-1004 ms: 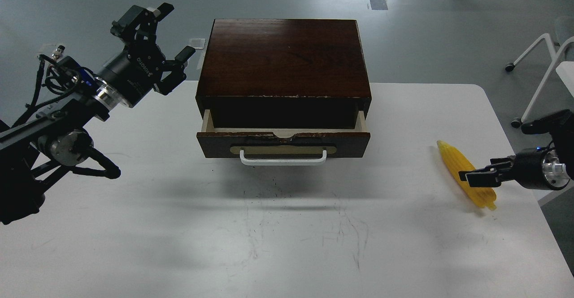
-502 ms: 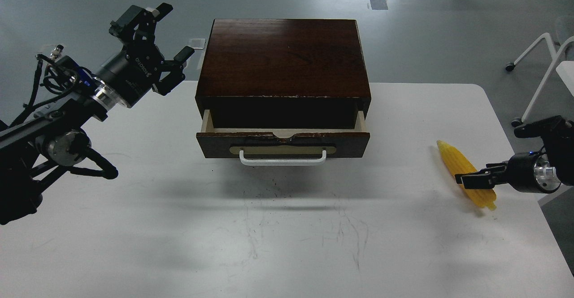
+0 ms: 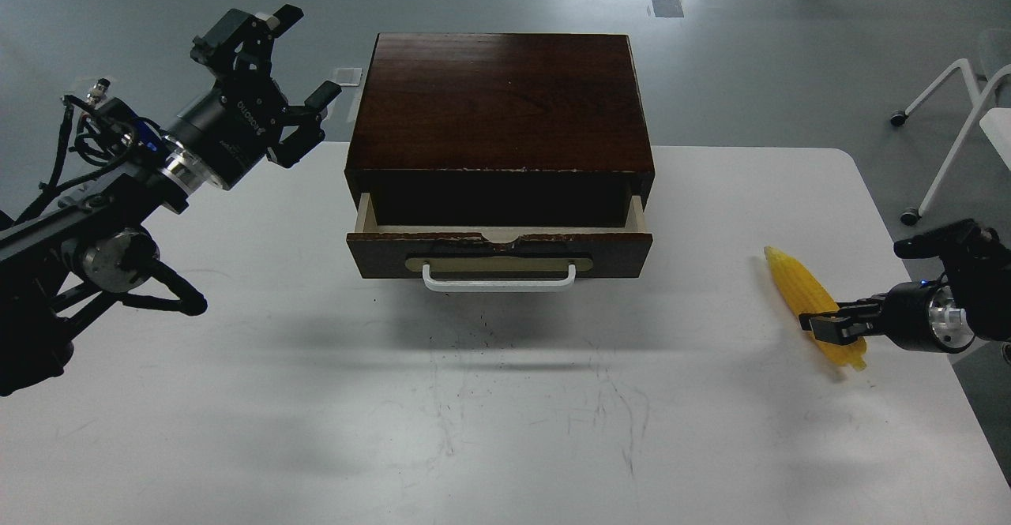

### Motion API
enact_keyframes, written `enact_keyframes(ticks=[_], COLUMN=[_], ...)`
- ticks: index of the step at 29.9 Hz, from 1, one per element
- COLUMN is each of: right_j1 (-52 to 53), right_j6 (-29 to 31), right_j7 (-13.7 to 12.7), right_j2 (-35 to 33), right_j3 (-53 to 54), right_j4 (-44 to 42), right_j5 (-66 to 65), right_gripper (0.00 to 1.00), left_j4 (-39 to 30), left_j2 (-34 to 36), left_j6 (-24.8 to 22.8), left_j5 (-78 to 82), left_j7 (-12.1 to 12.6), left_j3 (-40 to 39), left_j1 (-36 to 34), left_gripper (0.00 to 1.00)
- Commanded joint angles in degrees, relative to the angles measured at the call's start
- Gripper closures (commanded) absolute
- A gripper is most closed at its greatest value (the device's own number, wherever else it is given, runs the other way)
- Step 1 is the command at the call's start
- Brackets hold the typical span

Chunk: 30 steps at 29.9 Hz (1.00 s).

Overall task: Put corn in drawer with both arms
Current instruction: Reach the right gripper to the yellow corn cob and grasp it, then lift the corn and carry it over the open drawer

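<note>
Corn (image 3: 802,296) on table (image 3: 505,430) right of part-open drawer (image 3: 499,255); right tool (image 3: 821,326) clamped on corn's thick end; left tool (image 3: 272,75) spread apart beside box (image 3: 501,99)

White table (image 3: 505,430), grey floor (image 3: 118,4)

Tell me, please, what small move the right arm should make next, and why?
Probably lift the corn slightly off the table. The right gripper sits on the cob's lower half, seemingly closed around it, while the drawer stands only partly open across the table and the left gripper hovers open beside the box.
</note>
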Motion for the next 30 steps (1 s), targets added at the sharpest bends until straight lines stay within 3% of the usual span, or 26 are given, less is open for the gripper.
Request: enact_keyframes(ticks=[1,2,11,19,30], right_j1=[-0.1,0.0,6.3,12.4,19.2], right_j6=[-0.3,-0.3,-1.5,-12.1,-15.3], right_j7=[0.1,0.2,1.7,1.7,1.7], right_j2=[0.0,0.0,-1.3,-0.2,-0.2], right_j3=[-0.7,-0.7,-0.2,-0.4,-0.5], right_j4=[-0.1,-0.1,4.1,10.7,22.4], right_j5=[0.0,0.1,0.6,1.5,0.5], right_gripper=[0.8,1.0,1.0,1.0,1.0], left_j4=[0.0,-0.1,0.0,-0.1,-0.2], left_j2=[-0.1,0.0,-0.1,0.0,0.3], left_j6=[0.0,0.0,0.0,0.0,0.0], left_j5=[0.0,0.0,0.0,0.0,0.0], left_j7=[0.0,0.0,0.0,0.0,0.0], left_j3=[0.0,0.0,0.0,0.0,-0.1], left_j1=[0.0,0.0,0.0,0.0,-0.1], left_gripper=[0.01,0.01,0.01,0.01,0.01])
